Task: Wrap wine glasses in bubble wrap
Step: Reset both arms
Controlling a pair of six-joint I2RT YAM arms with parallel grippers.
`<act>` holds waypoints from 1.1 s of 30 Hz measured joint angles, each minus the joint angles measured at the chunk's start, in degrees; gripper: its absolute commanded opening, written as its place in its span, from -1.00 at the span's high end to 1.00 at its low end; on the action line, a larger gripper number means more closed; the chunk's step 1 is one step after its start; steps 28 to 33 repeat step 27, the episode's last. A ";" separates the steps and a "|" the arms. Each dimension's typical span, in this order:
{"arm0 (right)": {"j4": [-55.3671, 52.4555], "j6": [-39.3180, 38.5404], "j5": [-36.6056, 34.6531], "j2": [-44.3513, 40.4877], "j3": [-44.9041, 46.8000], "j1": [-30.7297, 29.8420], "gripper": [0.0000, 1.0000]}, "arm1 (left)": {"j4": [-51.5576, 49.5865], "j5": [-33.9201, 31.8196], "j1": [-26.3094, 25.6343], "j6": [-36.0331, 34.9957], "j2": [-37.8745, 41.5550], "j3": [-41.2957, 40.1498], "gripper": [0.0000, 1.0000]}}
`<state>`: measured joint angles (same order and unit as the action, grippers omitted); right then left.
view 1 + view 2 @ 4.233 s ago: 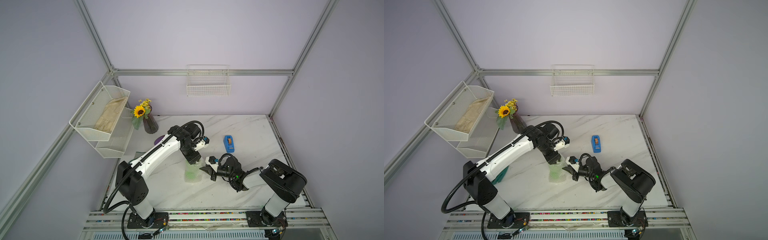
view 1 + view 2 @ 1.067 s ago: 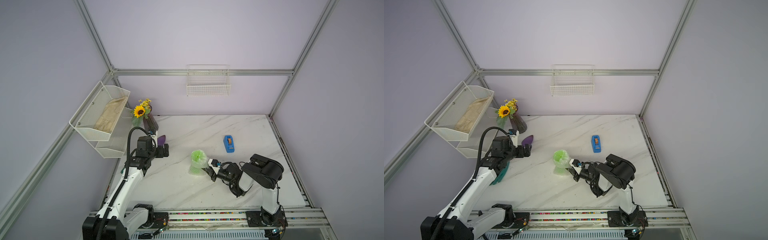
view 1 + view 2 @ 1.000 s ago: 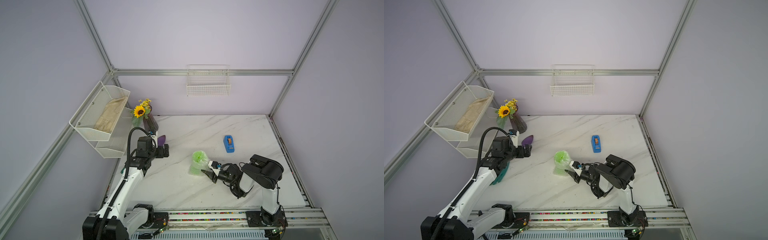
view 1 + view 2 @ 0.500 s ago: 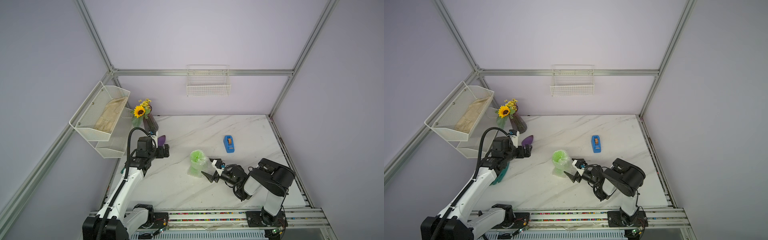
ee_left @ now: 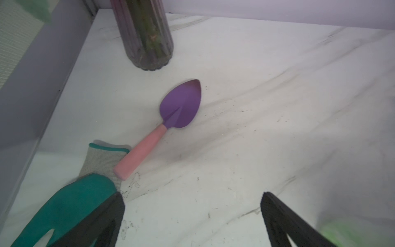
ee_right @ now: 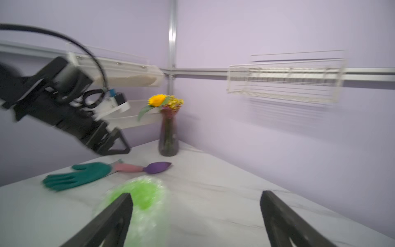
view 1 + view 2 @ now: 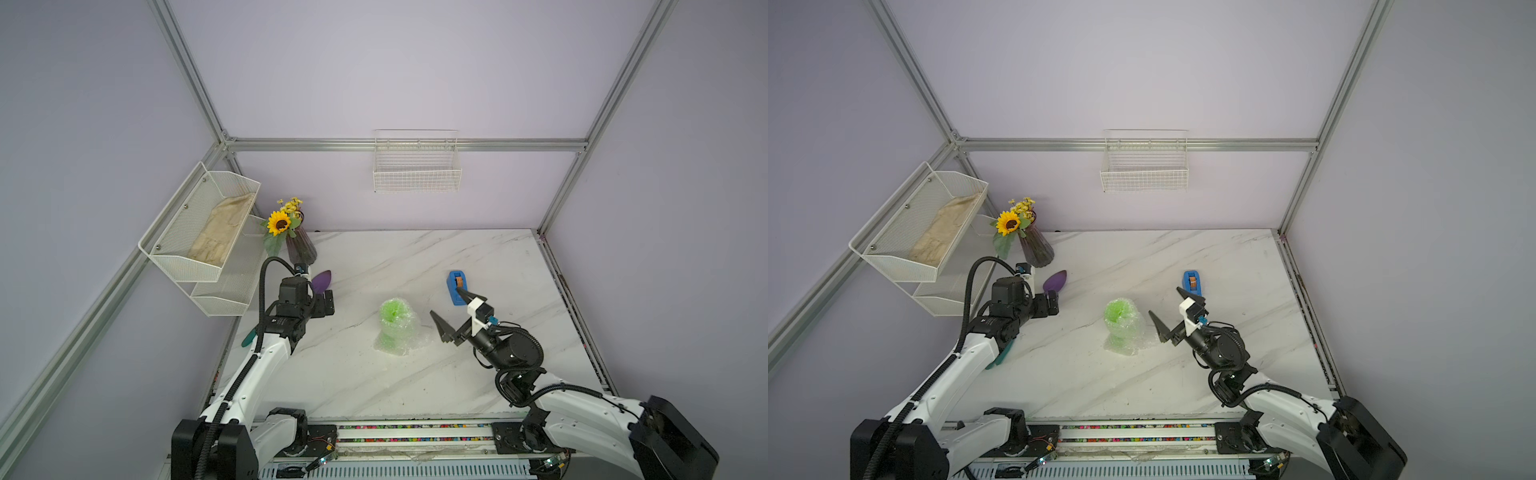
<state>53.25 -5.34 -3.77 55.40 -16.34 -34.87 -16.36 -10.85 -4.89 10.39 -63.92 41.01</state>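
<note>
The lime-green wine glass stands mid-table with the crinkly bubble wrap bundled around it, and only its green mouth shows on top. Both top views show this, with the glass inside the wrap. My right gripper hangs open just right of the bundle, clear of it and holding nothing. In the right wrist view, which is blurred, the glass and wrap lie beside one finger of that gripper. My left gripper is open and empty at the far left, near the trowel and glove.
A blue tape dispenser sits behind the right gripper. A purple trowel with a pink handle and a teal glove lie under the left arm. A vase with a sunflower stands in the back-left corner. Wire shelves hang on the left wall and a basket on the back wall.
My right gripper has opened wide and drawn back to the right, away from the wrapped glass, which stays standing. The left arm has moved away to the left.
</note>
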 measured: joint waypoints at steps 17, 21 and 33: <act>18.58 6.01 -1.57 47.45 -3.89 32.92 -0.94 | 62.90 -3.48 4.83 -8.96 -25.49 -20.24 -1.00; 17.44 6.25 -1.05 47.01 -9.38 32.89 -0.94 | 61.05 -0.61 4.87 -9.62 -26.32 -19.78 -1.00; 16.96 6.08 1.09 46.71 -9.86 32.89 -0.94 | 65.46 1.27 4.87 -10.14 -26.43 -19.91 -1.00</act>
